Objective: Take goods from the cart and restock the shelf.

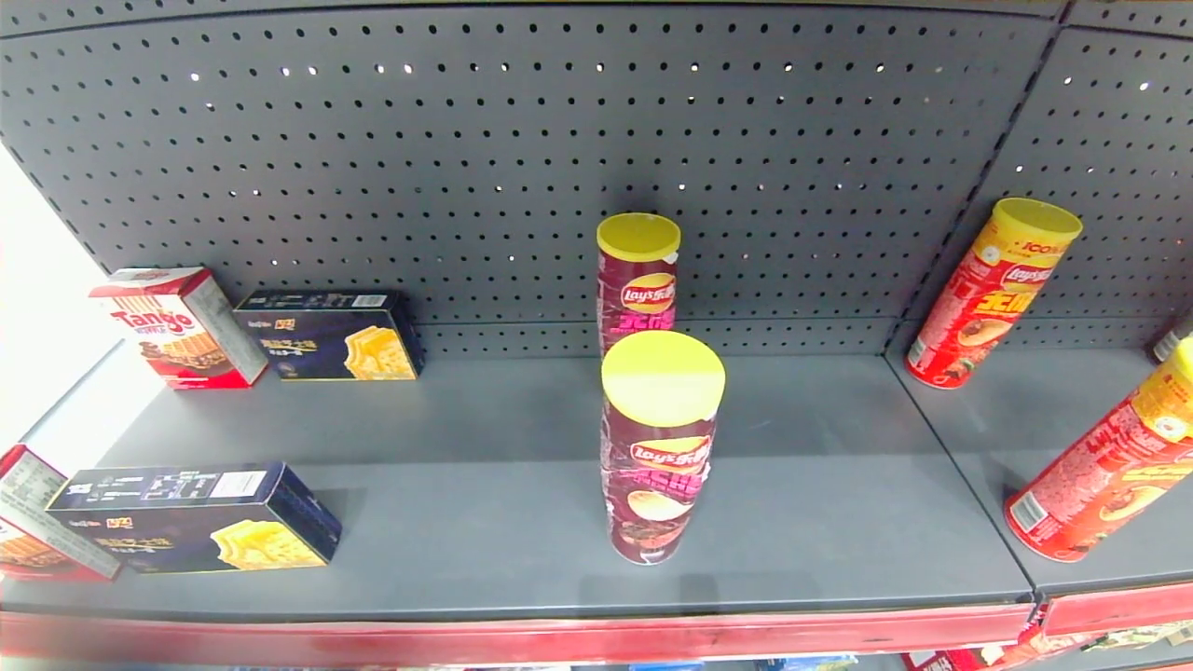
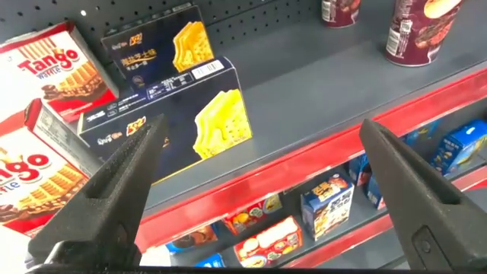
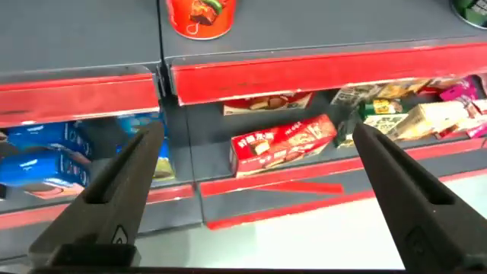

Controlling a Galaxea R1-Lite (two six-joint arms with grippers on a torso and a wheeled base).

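Left tool (image 2: 262, 125) and right tool (image 3: 257, 128) both spread and empty, hanging just before the red front edge of the shelf (image 1: 466, 419), purple cans (image 1: 659, 447) standing beyond them; likely next a cart pick, best gripped mid-body and kept upright for placing.

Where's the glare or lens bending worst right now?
Head view: white washout at the left edge beside the red wafer box, light pricks through the pegboard, and the rear red can leans outward, likely from lens bending. Left wrist view: even light, with the open left claw dark in silhouette.
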